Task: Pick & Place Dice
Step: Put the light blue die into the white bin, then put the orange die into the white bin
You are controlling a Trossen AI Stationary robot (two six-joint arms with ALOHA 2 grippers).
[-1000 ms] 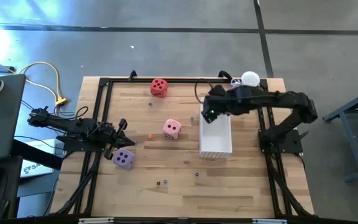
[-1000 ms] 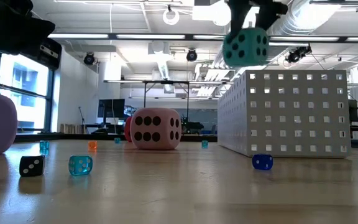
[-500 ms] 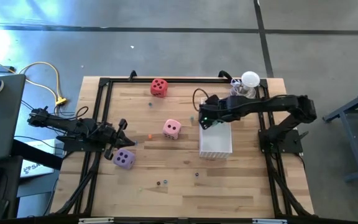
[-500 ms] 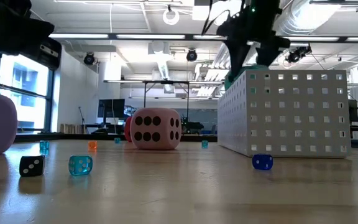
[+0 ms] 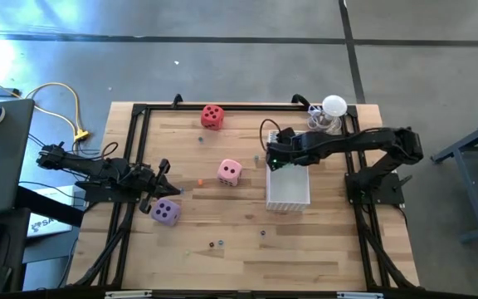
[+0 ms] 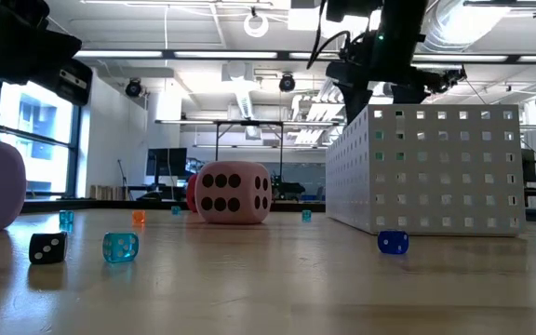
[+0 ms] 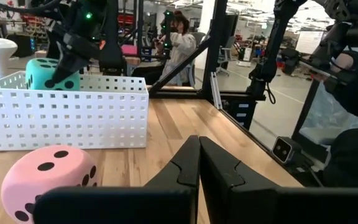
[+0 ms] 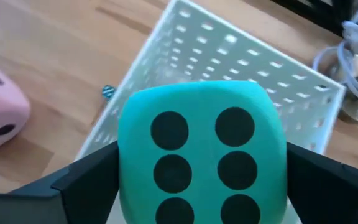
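Right gripper (image 5: 277, 158) is positioned over the far end of the white perforated basket (image 5: 288, 189), its two fingers opened on opposite sides of the green die (image 8: 201, 152), six-pip face toward the wrist camera; in the left wrist view the green die (image 7: 50, 73) shows partly above the basket rim, lower part hidden behind the wall. Left gripper (image 5: 163, 176) sits at the table's left edge, fingers pressed together with nothing between them, just beside the purple die (image 5: 166, 213) and not gripping it. Pink die (image 5: 229, 172) rests on the wooden table (image 5: 239, 249) between the two arms, well apart from the basket's left wall. Red die (image 5: 212, 116) rests near the table's far edge. Several small dice lie scattered on the tabletop, among them a blue one (image 6: 393, 242) in front of the basket and a black one (image 6: 47, 247)
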